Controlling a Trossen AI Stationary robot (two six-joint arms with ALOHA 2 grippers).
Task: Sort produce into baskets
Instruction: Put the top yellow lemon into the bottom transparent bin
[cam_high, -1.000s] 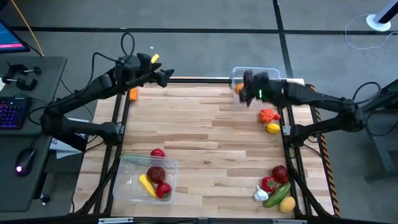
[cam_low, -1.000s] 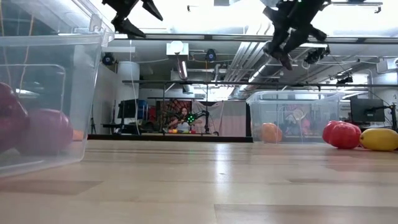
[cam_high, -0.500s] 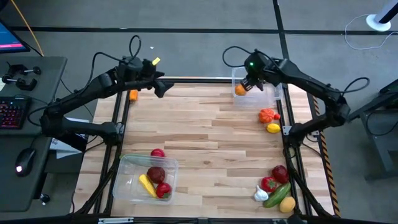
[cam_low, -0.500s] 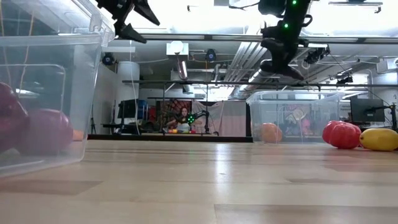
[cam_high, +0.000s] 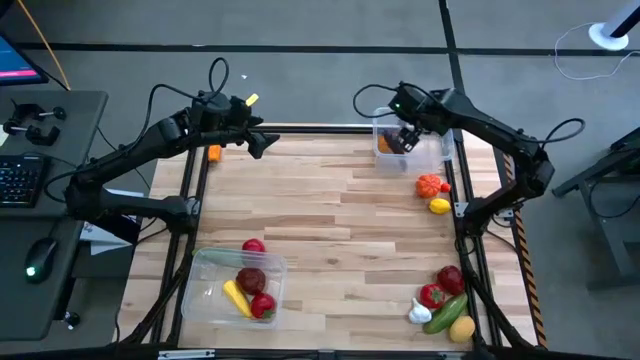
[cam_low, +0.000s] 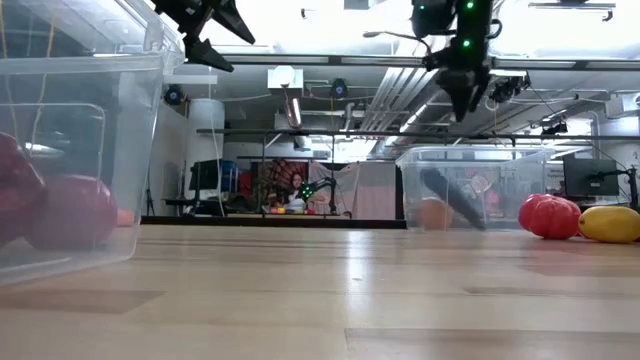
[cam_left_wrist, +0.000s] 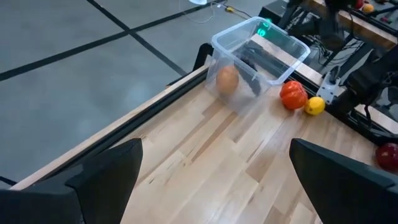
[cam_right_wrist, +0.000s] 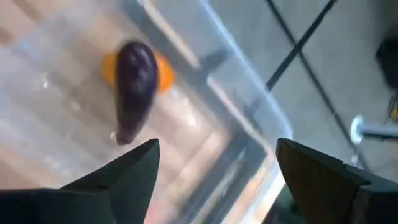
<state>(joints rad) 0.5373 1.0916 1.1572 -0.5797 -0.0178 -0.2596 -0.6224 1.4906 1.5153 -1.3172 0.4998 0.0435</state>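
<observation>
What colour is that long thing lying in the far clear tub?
Dark purple: the eggplant, beside an orange piece. The right wrist view shows it best.

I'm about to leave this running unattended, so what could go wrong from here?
1. The right claw hangs open just above the far clear tub; retreating low could clip its rim.
2. The dark eggplant lies tilted against an orange piece and may shift.
3. An orange piece sits near the table edge, awkward for the left claw.
</observation>
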